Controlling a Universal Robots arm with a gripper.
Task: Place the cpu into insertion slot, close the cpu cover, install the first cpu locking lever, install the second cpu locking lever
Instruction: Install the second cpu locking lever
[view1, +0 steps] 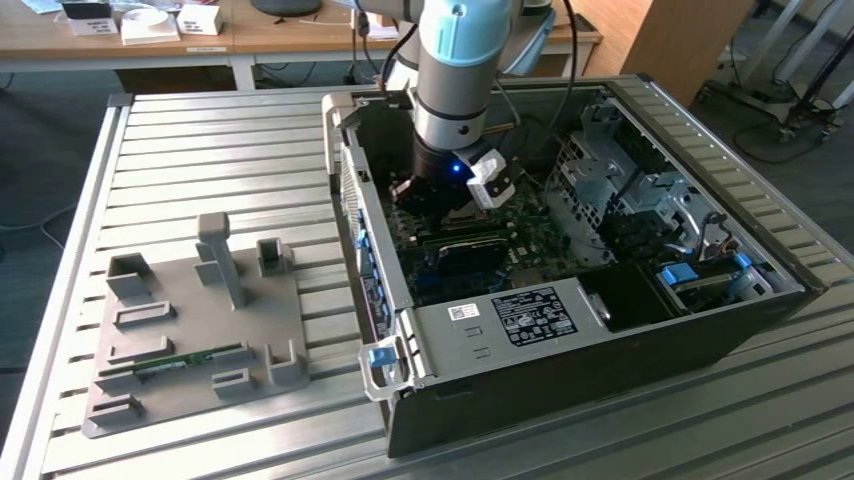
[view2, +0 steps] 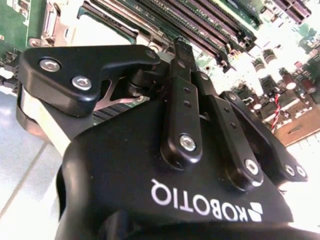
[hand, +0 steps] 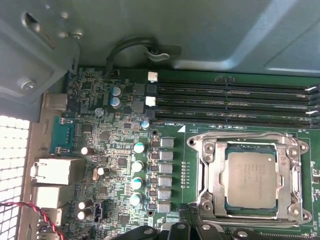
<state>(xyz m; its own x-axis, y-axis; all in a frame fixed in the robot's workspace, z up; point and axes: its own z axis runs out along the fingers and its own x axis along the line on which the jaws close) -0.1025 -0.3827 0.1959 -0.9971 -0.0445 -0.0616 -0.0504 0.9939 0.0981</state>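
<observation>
In the exterior view the arm (view1: 461, 70) reaches straight down into an open computer case (view1: 561, 300) lying on a slatted metal table (view1: 200, 140), and the gripper (view1: 441, 195) hangs low over the green motherboard (view1: 534, 240), with a blue light glowing on the wrist. At about nine o'clock from the case, well apart from it, a grey fixture tray (view1: 187, 320) sits on the table with a green memory stick (view1: 174, 362) lying in it; wooden desks stand at twelve o'clock beyond. The board is too crowded here to pick out the chip. The second wrist view looks along the gripper body (view2: 175, 200): the black fingers (view2: 181, 65) point toward the board and seem drawn close together, yet their tips are hidden by the linkage, so I cannot tell whether they are pressed together or pinching anything. Long black memory slots (view2: 200, 20) run past them. The first wrist view gives what the others do not: the cpu (hand: 251, 179), a flat square with a dull silver-grey top, lies seated in the insertion slot (hand: 250, 207), level with the board. The cpu cover (hand: 212, 170), a silvery frame with a large square window, lies flat around the chip, framing it. The gripper's dark parts sit just beside the socket at about seven o'clock from the chip.
</observation>
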